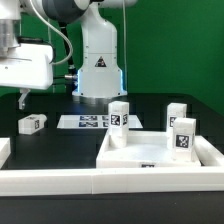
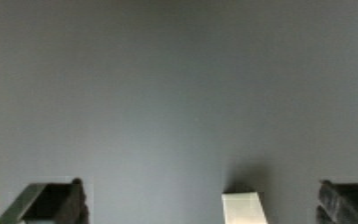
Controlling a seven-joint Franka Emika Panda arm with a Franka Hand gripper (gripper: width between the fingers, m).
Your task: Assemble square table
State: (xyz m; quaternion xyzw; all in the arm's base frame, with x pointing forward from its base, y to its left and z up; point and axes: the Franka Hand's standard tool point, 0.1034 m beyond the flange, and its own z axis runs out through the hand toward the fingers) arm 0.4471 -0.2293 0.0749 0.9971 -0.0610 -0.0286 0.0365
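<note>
tabletop [image 1: 60,140]: dark grey, matte, bare across the wrist view | marker board [image 1: 92,122]: thin, white, flat on the tabletop, printed with black-and-white tags, just in front of the robot's base | rail walls [image 1: 60,181]: long white, along the near edge | backdrop [image 1: 170,40]: green, behind everything

One square slab [image 1: 150,152] lies on the worktop [image 1: 60,140]. Four tagged legs are in sight — three upright, one [image 1: 119,115] on the slab's back left corner, one [image 1: 176,116] toward the exterior view's right, one [image 1: 184,138] nearest, and one [image 1: 31,124] lying flat. One marker board [image 1: 88,121], one arm with a single hand [image 1: 22,98] — two fingers [image 2: 51,203].
</note>
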